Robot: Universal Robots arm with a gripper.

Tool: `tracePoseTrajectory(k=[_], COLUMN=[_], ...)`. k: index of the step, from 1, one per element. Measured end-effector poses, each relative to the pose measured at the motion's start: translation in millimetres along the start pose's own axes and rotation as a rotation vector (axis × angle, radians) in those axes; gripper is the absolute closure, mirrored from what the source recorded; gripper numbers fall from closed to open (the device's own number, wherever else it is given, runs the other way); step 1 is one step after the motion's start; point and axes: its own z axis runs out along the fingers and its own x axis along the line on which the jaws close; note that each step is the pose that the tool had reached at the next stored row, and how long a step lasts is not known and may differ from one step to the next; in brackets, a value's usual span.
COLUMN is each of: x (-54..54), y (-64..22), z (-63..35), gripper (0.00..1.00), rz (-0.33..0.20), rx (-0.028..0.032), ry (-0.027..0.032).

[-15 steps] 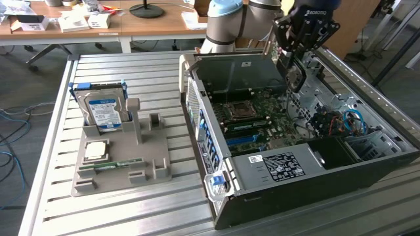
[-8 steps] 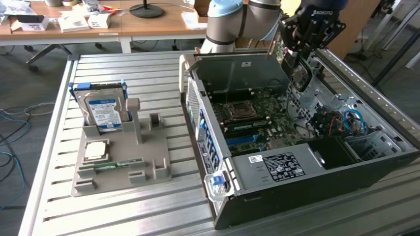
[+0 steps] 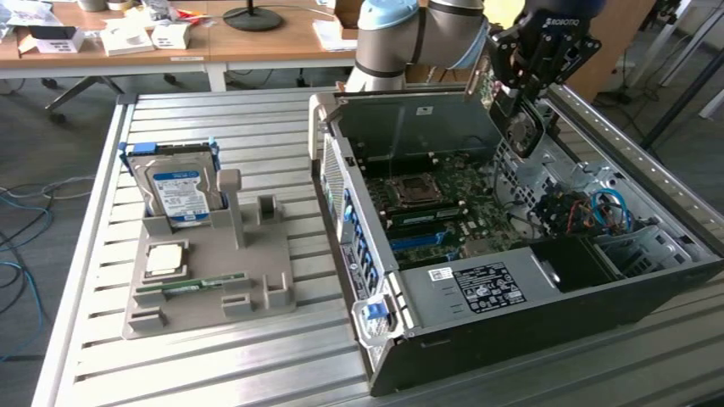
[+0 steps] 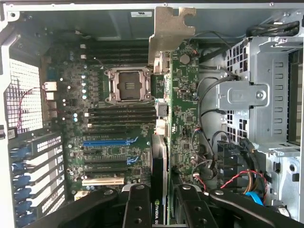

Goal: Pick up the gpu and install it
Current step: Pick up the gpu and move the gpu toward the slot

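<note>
My gripper [image 3: 518, 95] hangs over the open computer case [image 3: 374, 254], shut on the gpu [image 3: 523, 127]. The card hangs below the fingers, above the far end of the motherboard [image 3: 436, 212]. In the wrist view the gpu [image 4: 183, 109] shows edge-on between my black fingers [image 4: 137, 209]. Its green board face is on one side and its silver bracket [image 4: 168, 28] points away toward the case's rear wall. The gripper [image 4: 164, 211] clamps the card's near end. Beneath it lie the motherboard's expansion slots, among them a blue one [image 4: 107, 141].
Inside the case are the CPU socket [image 4: 127, 84], a metal drive cage [image 4: 259, 95] and loose red, blue and black cables [image 4: 237, 175]. A grey fixture [image 3: 209, 271] at the exterior view's left holds a hard drive [image 3: 181, 191], a chip and a RAM stick. Desks stand behind.
</note>
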Motion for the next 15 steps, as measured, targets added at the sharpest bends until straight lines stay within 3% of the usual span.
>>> tracePoseTrajectory(k=[15], x=[-10.5], y=[0.6], z=[0.4], gripper=[0.74], rz=[-0.025], rx=[-0.0004], ry=[0.0037])
